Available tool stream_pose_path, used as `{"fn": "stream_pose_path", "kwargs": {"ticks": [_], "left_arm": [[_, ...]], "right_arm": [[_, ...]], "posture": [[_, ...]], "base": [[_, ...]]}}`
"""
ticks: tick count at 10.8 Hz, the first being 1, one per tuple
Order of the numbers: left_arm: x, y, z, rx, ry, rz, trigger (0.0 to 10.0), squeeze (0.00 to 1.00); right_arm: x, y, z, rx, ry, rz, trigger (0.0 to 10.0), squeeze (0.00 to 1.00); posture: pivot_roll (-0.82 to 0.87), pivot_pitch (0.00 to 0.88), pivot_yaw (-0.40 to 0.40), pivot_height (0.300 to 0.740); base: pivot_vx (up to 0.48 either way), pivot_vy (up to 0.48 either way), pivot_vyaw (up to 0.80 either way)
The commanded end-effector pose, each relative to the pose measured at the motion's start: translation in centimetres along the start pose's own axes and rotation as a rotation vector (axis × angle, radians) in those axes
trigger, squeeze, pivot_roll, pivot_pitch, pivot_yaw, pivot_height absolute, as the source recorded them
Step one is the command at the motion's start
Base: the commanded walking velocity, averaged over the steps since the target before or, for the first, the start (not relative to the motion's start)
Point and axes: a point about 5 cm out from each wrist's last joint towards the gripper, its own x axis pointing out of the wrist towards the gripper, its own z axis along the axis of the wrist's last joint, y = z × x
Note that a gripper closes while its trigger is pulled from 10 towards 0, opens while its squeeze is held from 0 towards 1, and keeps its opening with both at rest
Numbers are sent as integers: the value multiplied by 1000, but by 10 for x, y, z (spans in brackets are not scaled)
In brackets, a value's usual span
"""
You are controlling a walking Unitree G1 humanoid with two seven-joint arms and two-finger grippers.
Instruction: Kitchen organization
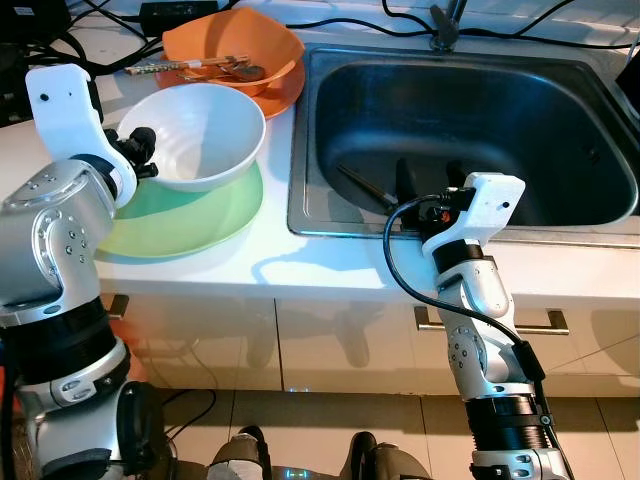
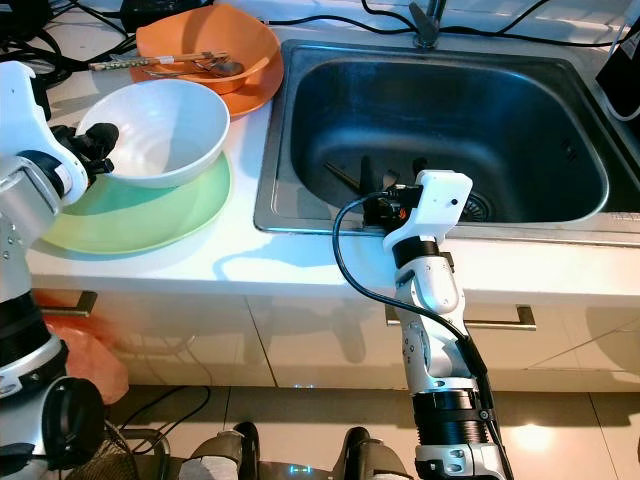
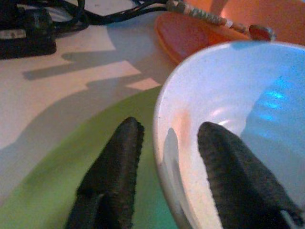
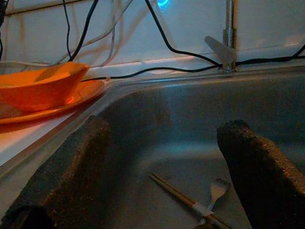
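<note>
Clearly the left gripper (image 3: 164,191) straddles the near-left rim of the white bowl (image 1: 205,135), fingers apart, not clamped. Right gripper (image 4: 167,176) hangs spread over the sink (image 1: 330,225), with chopsticks (image 4: 183,200) lying just beyond it.

1. A white counter (image 1: 330,268) is running around a steel sink (image 1: 320,215).
2. White cupboard doors (image 1: 330,345) with metal handles (image 1: 560,322) are sitting below the counter.
3. A pale tiled floor (image 2: 560,440) is shining below the cupboards.
4. Black cables (image 4: 157,28) are trailing over the white wall (image 4: 190,24) behind the sink, beside the tap (image 4: 228,43).
</note>
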Motion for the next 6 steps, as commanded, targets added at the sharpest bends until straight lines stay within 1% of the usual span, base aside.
{"fn": "stream_pose_path", "kwargs": {"ticks": [1,3,6], "left_arm": [[2,0,-11,-12,41,0,0,0],[2,-4,-10,-23,39,-12,0,0],[2,-4,-8,-31,26,-14,0,0]], "right_arm": [[-7,-2,-19,6,96,-10,10000,0],[-7,-2,-19,7,96,-10,10000,0],[-7,-3,-19,6,97,-9,10000,0]], "posture": [[209,205,-11,740],[209,205,-12,740],[210,203,-13,740]], "base": [[0,0,0],[0,0,0],[0,0,0]]}}
